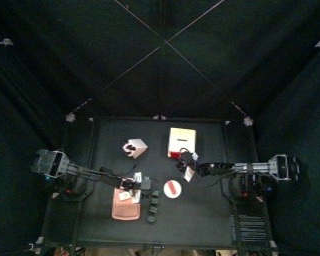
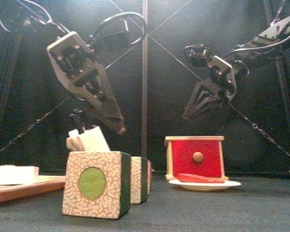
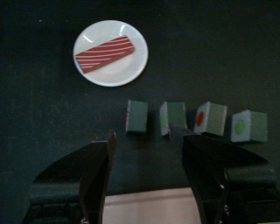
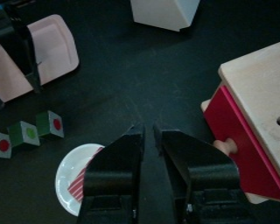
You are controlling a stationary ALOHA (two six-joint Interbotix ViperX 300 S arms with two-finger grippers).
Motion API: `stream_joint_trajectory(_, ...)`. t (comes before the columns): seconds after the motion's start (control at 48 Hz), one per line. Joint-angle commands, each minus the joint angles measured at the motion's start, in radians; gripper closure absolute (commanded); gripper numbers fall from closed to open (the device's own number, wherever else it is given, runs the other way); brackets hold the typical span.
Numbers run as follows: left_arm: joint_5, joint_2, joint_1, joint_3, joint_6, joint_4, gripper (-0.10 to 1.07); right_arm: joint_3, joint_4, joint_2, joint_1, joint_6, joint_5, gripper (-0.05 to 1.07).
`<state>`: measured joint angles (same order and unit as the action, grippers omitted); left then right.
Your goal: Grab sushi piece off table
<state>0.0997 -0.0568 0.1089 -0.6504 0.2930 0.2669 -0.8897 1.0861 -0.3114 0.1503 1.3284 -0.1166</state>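
Several small sushi blocks stand in a row on the black table; they show in the left wrist view and near in the front view. A red-and-white striped sushi piece lies on a small white plate, which also shows in the top view. My left gripper is open and empty, beside the row of blocks and apart from them. My right gripper is partly open and empty, hanging above the table beside the plate.
A red box with a pale wooden top stands at the back right, its knob facing the front. A pink tray lies at the front left. A pale block stands at the back.
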Motion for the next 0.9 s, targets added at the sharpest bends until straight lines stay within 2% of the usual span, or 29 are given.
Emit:
stream_joint_trajectory(0.0, -0.006, -0.017, 0.002, 0.043, -0.002, 0.021, 0.10, 0.009, -0.006, -0.023, 0.002, 0.000, 0.003, 0.43)
stream_joint_trajectory(0.875, -0.008, -0.104, 0.003, 0.058, 0.002, 0.020, 0.11, -0.003, -0.008, -0.025, 0.003, -0.002, 0.000, 0.43)
